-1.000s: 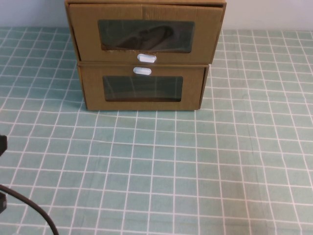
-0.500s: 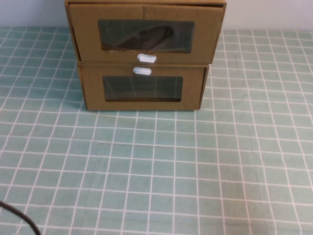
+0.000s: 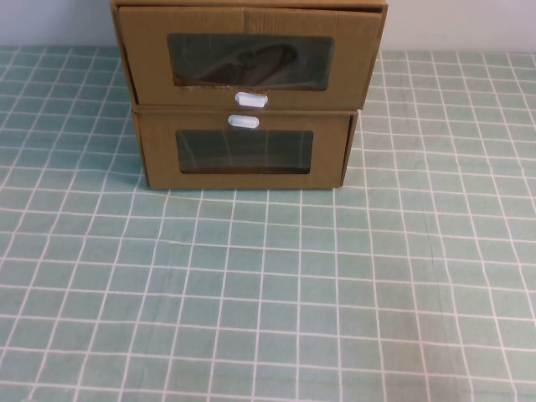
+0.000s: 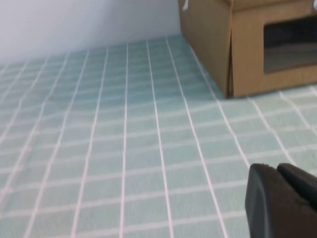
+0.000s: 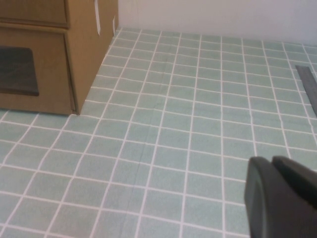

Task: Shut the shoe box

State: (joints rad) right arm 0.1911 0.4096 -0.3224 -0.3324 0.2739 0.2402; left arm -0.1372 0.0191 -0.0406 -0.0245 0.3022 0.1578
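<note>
The shoe box (image 3: 249, 57) is the upper of two stacked brown cardboard boxes at the table's far middle. A dark shoe shows through its clear window, and its white pull tab (image 3: 251, 99) sits at the panel's lower edge. I cannot tell how far its drawer stands out. A strip of it shows in the right wrist view (image 5: 34, 12). Neither gripper shows in the high view. My left gripper (image 4: 277, 166) is shut and empty, low over the cloth, well short of the boxes' left corner. My right gripper (image 5: 272, 159) is shut and empty, well short of their right corner.
The lower cardboard box (image 3: 244, 151), with its white tab (image 3: 244, 121) above its window, carries the shoe box; it also shows in both wrist views (image 4: 247, 54) (image 5: 49, 74). A green checked cloth (image 3: 268, 293) covers the table. A white wall stands behind.
The dark cable and arm part at the lower left of the high view have drawn back out of the picture. The boxes have not moved.
</note>
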